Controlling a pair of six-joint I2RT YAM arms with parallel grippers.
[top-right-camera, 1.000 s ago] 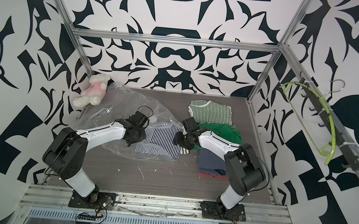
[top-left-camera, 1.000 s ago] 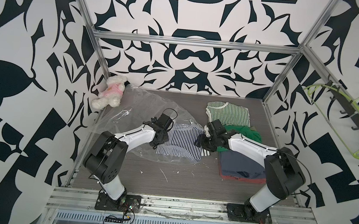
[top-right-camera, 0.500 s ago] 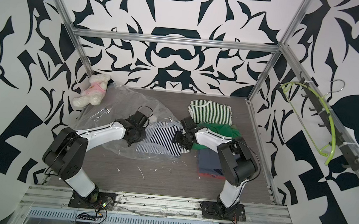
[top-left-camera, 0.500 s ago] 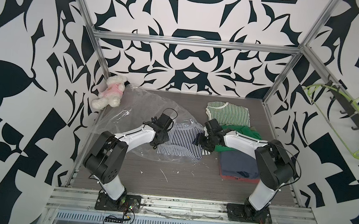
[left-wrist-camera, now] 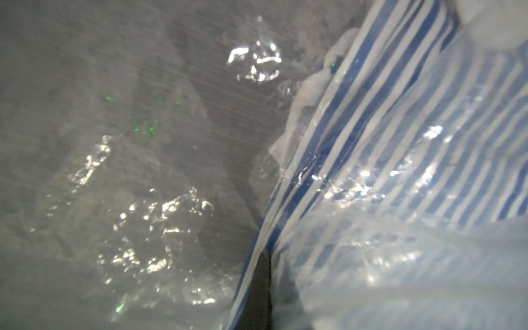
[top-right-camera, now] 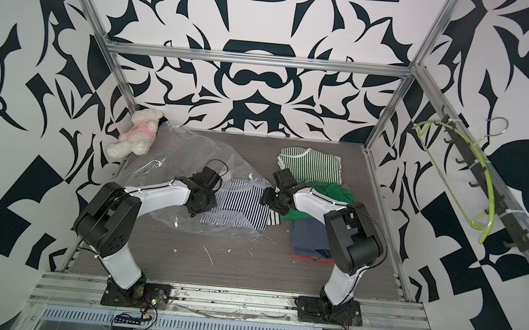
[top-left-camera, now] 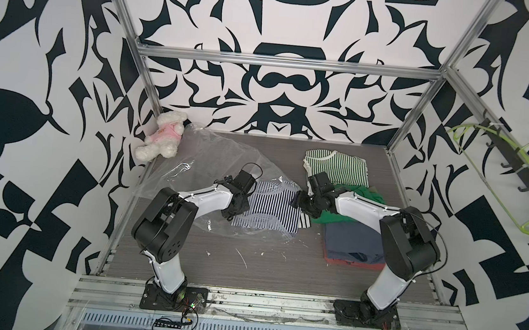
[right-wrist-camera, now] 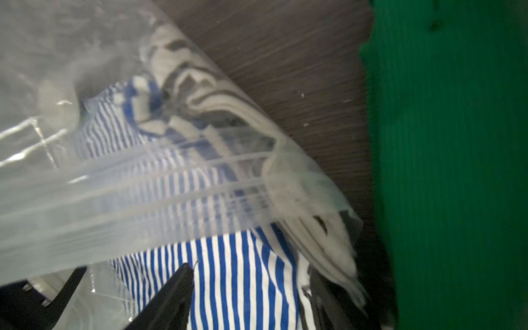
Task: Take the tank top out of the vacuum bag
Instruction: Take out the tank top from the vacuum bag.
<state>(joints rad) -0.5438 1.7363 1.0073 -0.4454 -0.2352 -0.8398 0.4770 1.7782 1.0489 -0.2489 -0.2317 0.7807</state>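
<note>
Mostly clear and crinkled, the vacuum bag (top-left-camera: 211,157) lies spread just beside the green garment (top-left-camera: 362,195). Its ribbed zip strip (right-wrist-camera: 128,194) drapes over the blue-and-white striped tank top (top-left-camera: 272,209), which sits partly inside the mouth. The left gripper (top-left-camera: 232,214) reaches low onto the film, jaws clenched; whether they pinch plastic is unclear. The right gripper (top-left-camera: 297,202) sits between the green garment and the tank top, its fingers (right-wrist-camera: 171,291) parted over the stripes.

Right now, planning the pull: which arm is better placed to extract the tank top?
Likely right: the right gripper stands open at the exposed edge of the tank top; the left gripper is shut, down on the vacuum bag.
</note>
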